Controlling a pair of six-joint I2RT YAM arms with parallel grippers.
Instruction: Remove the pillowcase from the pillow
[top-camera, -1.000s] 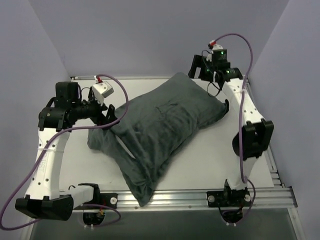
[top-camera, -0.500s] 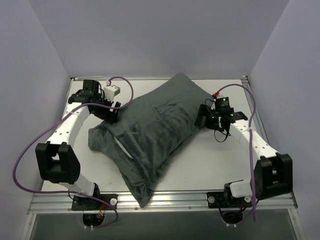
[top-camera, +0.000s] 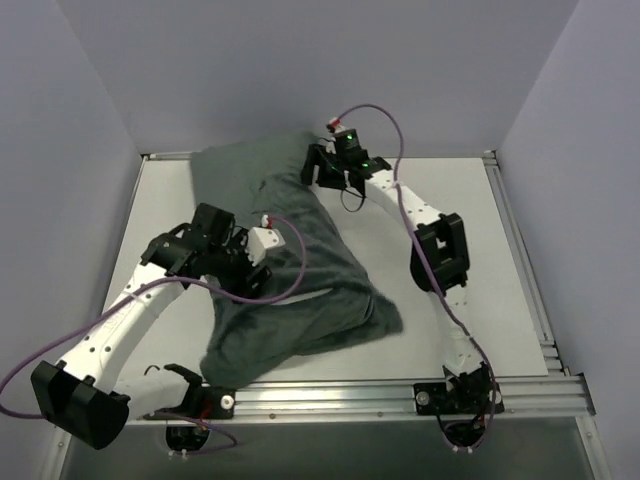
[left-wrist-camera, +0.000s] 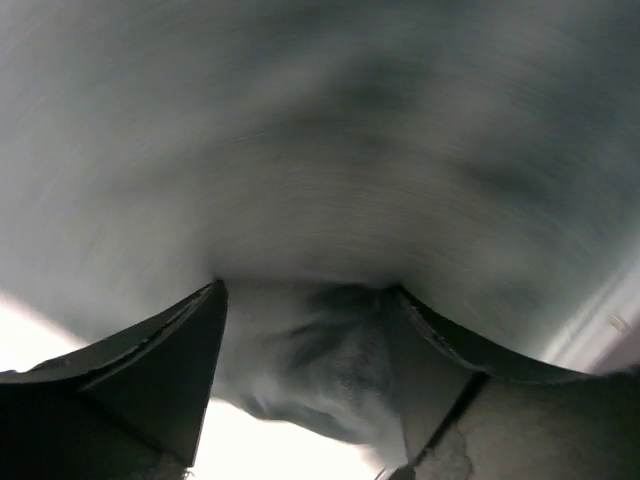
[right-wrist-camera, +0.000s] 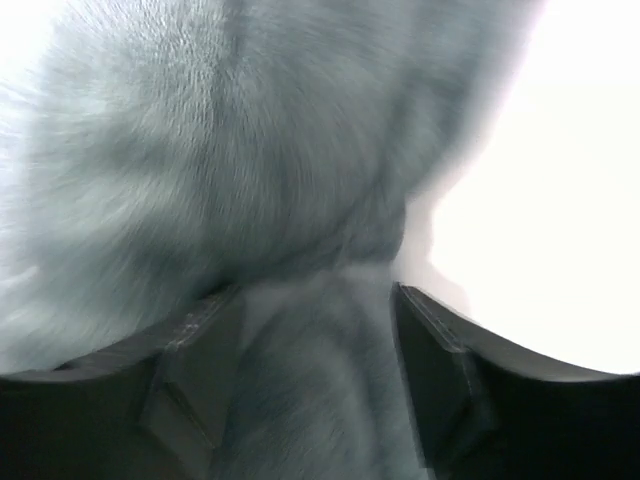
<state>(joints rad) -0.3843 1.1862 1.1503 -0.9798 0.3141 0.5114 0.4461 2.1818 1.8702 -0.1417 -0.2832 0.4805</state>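
Setting: white counter (top-camera: 450, 300) enclosed by plain grey-lilac walls (top-camera: 300, 70).

Top external view:
- Pillowcase (top-camera: 330, 270), one, dark grey-green face outward. It lies as a plump diagonal bundle from the far left of the counter to the near middle. The pillow is hidden inside it.
- Left claw (top-camera: 258, 280), set on the bundle's left flank, about midway along.
- Right claw (top-camera: 315, 172), set on the bundle's far edge, close to the back wall.
- The state of both claws cannot be told from above.

Left wrist view:
- Blurred grey-green pillowcase (left-wrist-camera: 320, 150) fills the frame.
- A bunched fold sits in the left claw (left-wrist-camera: 305, 300), touching both dark fingers (left-wrist-camera: 150, 370). The claw is open around the cloth.

Right wrist view:
- Furry grey-green pillowcase (right-wrist-camera: 200, 150) covers the left and centre.
- A thick fold fills the right claw (right-wrist-camera: 318, 300) from finger to finger (right-wrist-camera: 440, 390). This claw is likewise open around the cloth.
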